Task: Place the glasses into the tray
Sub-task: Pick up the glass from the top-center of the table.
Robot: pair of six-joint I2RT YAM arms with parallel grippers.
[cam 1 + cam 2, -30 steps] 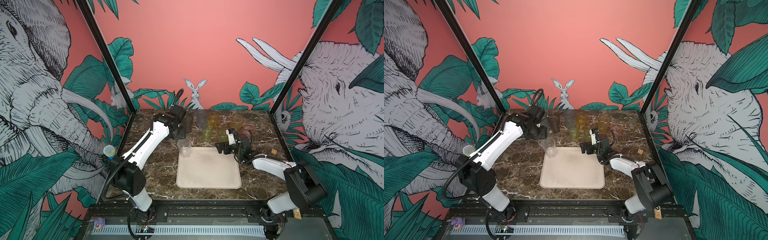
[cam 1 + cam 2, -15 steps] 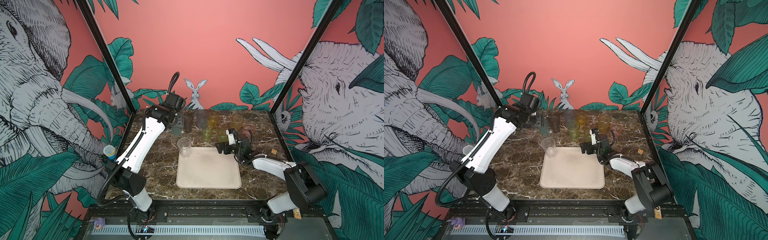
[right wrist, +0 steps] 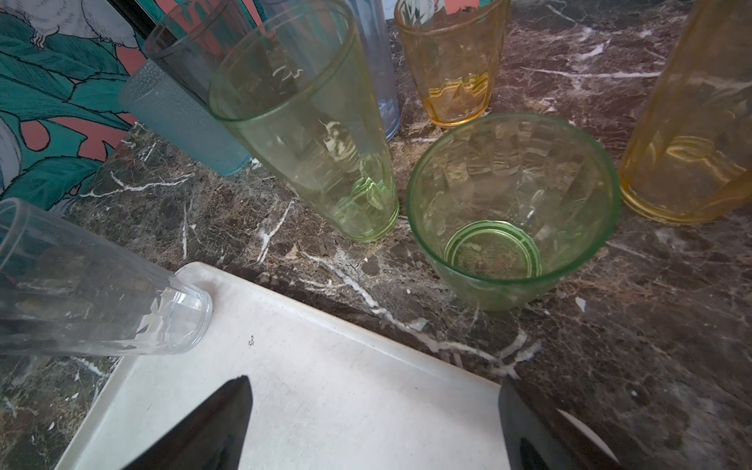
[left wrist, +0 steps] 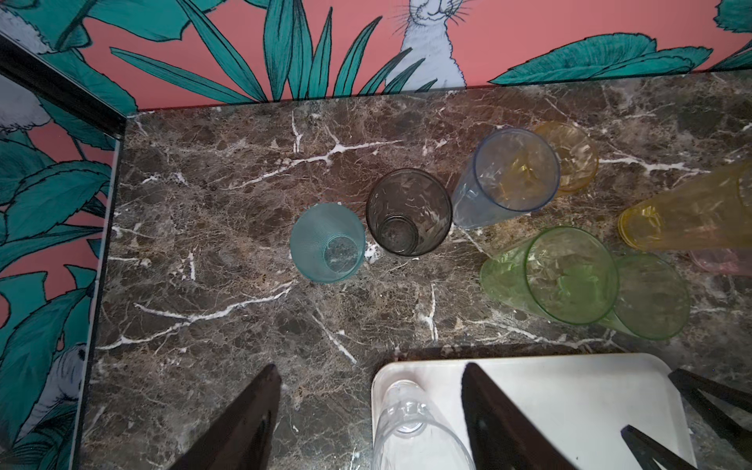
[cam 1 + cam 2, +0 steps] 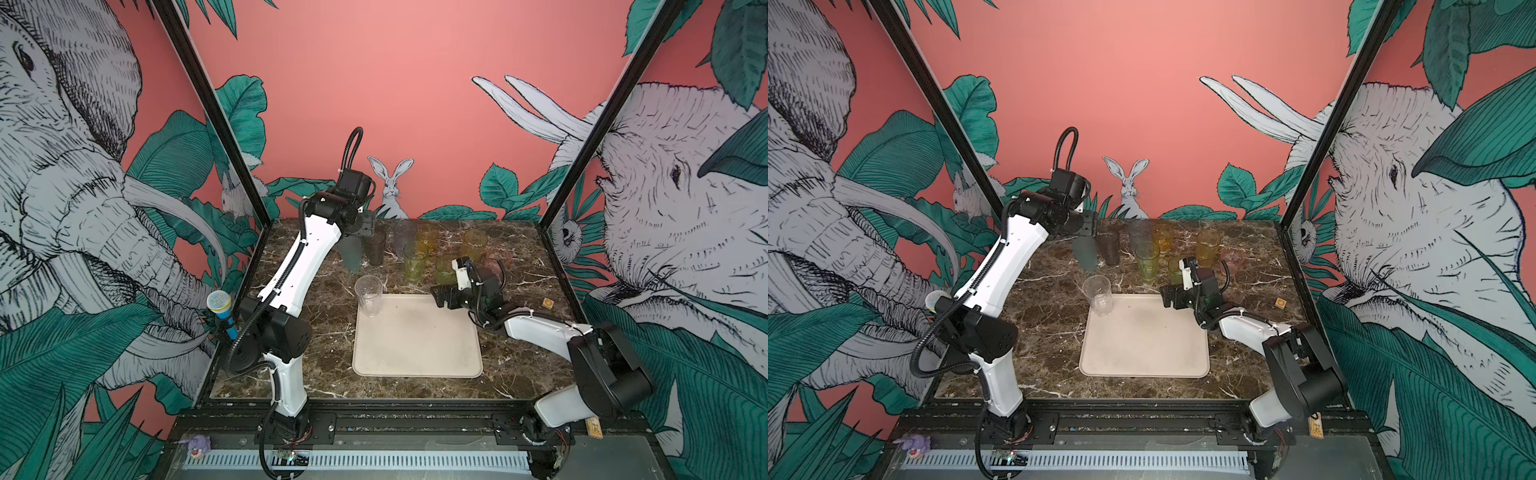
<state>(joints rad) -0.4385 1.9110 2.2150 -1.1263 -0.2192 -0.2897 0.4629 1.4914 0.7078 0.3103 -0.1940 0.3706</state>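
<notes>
Left wrist view: left pincer (image 4: 368, 368) spread empty near the teal glass (image 4: 327, 243) on the worktop (image 4: 203, 305), right pincer (image 3: 374, 380) gaping over the tray (image 3: 325, 366), and that tumbler looks light, slick, tapered, so clamp mid-wall.

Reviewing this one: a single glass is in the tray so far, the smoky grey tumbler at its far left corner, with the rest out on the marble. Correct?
No. The glass in the tray is the clear tumbler; the smoky grey tumbler stands on the marble with the rest. Both top views show it.
</notes>
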